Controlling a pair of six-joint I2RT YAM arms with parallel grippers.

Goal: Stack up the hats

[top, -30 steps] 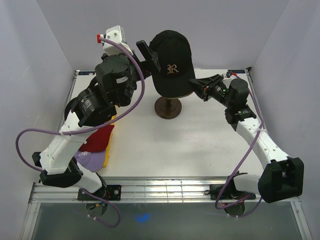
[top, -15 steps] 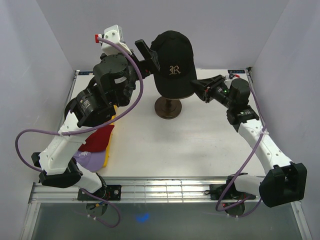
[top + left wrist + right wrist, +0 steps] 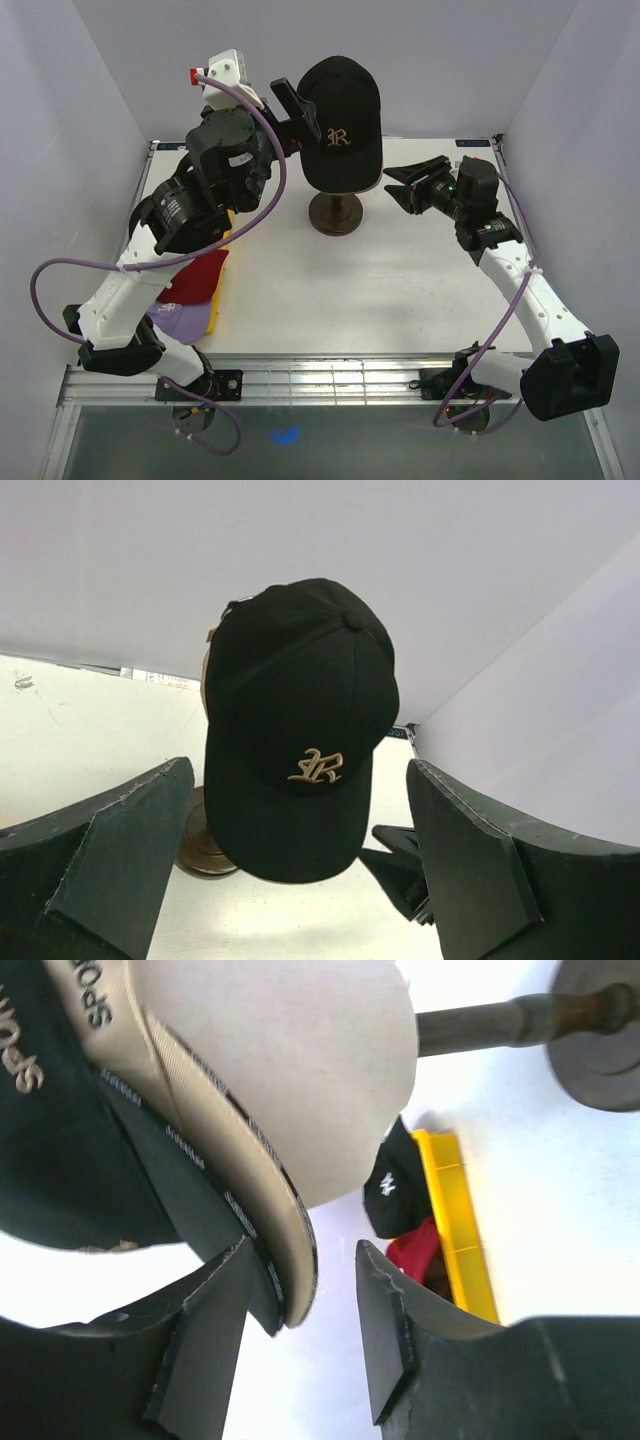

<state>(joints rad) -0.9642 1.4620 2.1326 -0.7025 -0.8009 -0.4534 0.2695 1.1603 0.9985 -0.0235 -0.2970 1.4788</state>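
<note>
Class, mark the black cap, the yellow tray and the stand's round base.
Black cap (image 3: 300,700): left wrist view, front of the crown.
Yellow tray (image 3: 457,1222): right wrist view, side wall.
Round base (image 3: 336,214): top view, its upper face.

Black cloth baseball cap (image 3: 300,730): matt weave, gold embroidery. Cream mannequin head (image 3: 310,1060) above right pincer (image 3: 300,1260): smooth, matt.

top cap (image 3: 300,730): black, tan-gold embroidered logo
SPORT cap (image 3: 60,1140): black, pale lettering
tan cap (image 3: 190,1150): tan brim, black inner band
mannequin head (image 3: 300,1060): cream
stand (image 3: 336,213): dark brown
tray (image 3: 455,1220): yellow
tray cap (image 3: 392,1192): black, white logo
red cap (image 3: 195,275): plain red
lavender cap (image 3: 180,322): pale purple
</note>
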